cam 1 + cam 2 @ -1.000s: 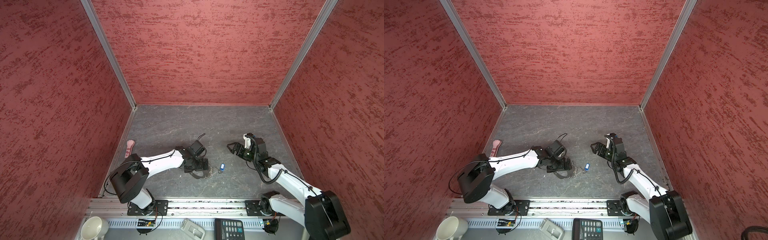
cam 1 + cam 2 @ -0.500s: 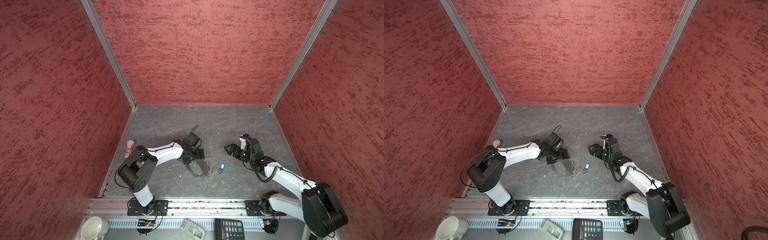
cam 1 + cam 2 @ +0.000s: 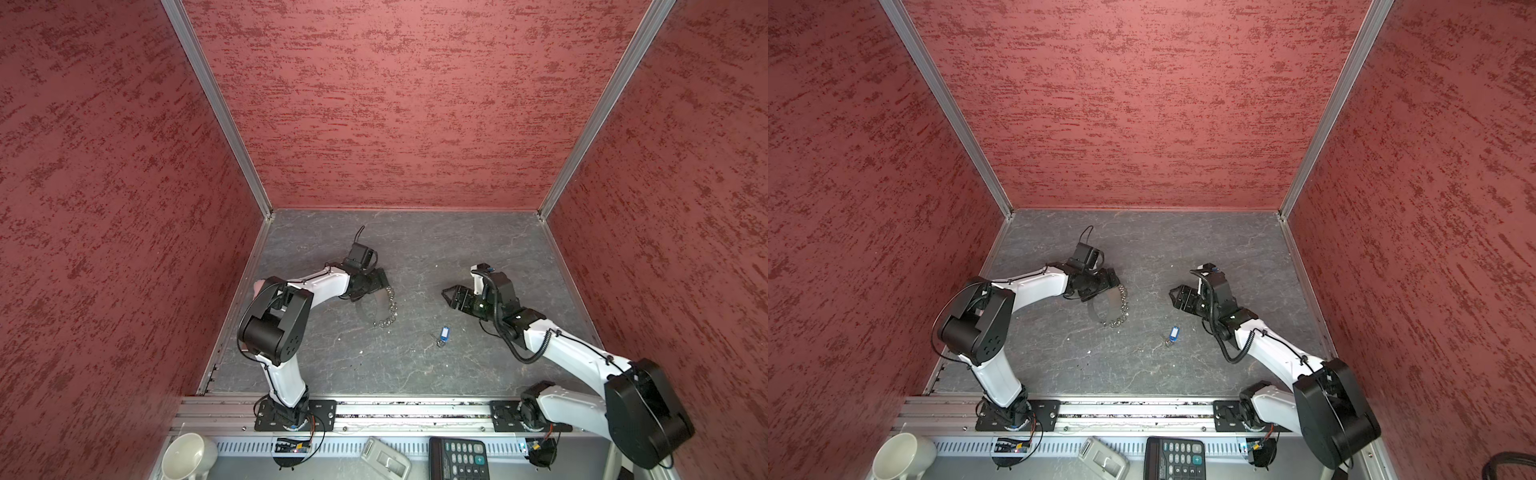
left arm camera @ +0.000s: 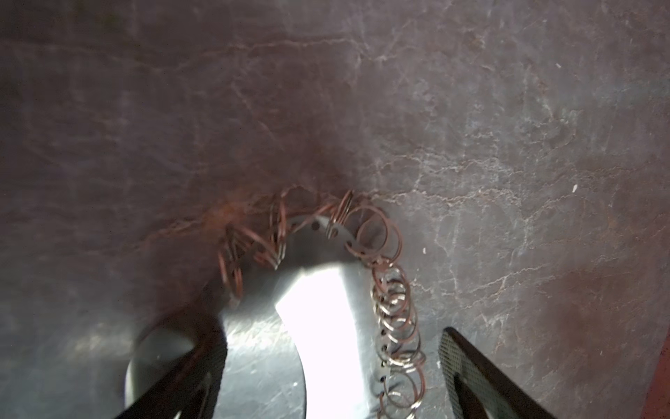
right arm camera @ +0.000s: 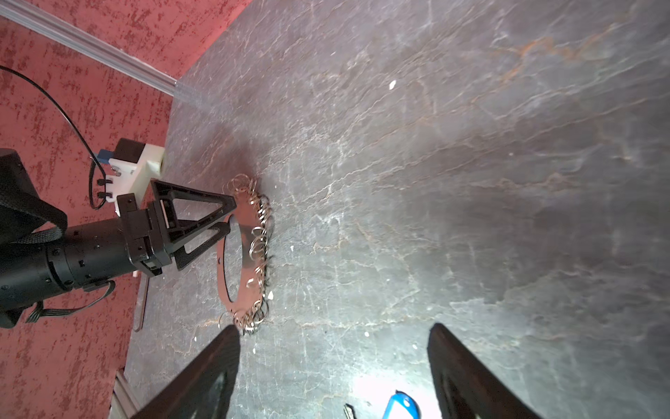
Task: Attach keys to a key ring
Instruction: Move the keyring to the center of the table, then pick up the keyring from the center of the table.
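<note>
Walls [image 3: 395, 104] of mottled red are set around a grey tabletop [image 3: 415, 249]. Over one end of the key ring [image 5: 247, 235], laid flat on the left arm's side, the left gripper [image 5: 230, 214] is spread wide, with nothing clamped. The right gripper [image 3: 448, 298] is likewise parted and empty, near the keys [image 3: 444, 333], a blue tag laid apart from the ring.

- key ring [image 3: 381, 309]: thin dark hoop, silver links crowding its right edge, lying on the grey surface [image 3: 415, 249], left of centre in both top views.
- keys [image 3: 444, 333]: one blue tag, tiny silver ring at its lower end, lower right of the hoop, apart.
</note>
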{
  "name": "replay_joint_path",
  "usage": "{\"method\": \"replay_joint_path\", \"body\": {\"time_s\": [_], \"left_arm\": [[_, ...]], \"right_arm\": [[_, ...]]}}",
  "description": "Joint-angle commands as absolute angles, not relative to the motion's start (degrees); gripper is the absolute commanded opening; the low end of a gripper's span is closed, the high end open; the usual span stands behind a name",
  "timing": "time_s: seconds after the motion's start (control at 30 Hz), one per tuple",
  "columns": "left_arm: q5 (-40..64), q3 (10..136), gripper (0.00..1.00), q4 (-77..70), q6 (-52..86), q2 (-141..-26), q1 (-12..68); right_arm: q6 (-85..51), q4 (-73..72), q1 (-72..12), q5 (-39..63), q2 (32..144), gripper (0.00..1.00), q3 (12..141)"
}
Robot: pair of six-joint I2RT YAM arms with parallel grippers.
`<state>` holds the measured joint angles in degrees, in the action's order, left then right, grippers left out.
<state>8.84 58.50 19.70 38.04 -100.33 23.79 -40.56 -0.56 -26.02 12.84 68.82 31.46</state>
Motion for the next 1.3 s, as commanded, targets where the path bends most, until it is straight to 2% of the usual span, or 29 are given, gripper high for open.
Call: {"method": "replay_joint_path", "body": {"time_s": [0.0, 0.27, 0.4, 0.53, 0.9, 1.27], "left_arm": [[11.1, 56.1, 0.93, 23.6, 36.4, -93.1, 23.9], [3.8, 45.0, 0.92, 28.9, 35.4, -71.2, 15.9], [1.7, 38.0, 0.92, 28.1, 36.4, -57.8, 9.9], [2.0, 33.3, 0.93, 23.7, 34.9, -49.1, 8.4], [2.0, 31.7, 0.94, 23.5, 29.3, -45.3, 6.7], [2.9, 27.9, 0.96, 19.6, 29.0, -45.8, 5.5]], "right_arm": [[-42.1, -0.9, -28.5, 10.6, 70.4, 0.79, 33.8], [-43.6, -1.4, -38.6, 9.4, 80.5, 0.66, 42.8], [-43.6, 0.9, -44.1, 8.6, 88.2, 0.59, 50.5], [-43.0, 5.9, -48.3, 7.6, 96.2, 0.51, 59.4], [-41.3, 21.4, -53.8, 2.3, 110.2, 0.37, 76.8], [-40.6, 26.7, -55.2, 1.6, 116.7, 0.24, 83.1]]}}
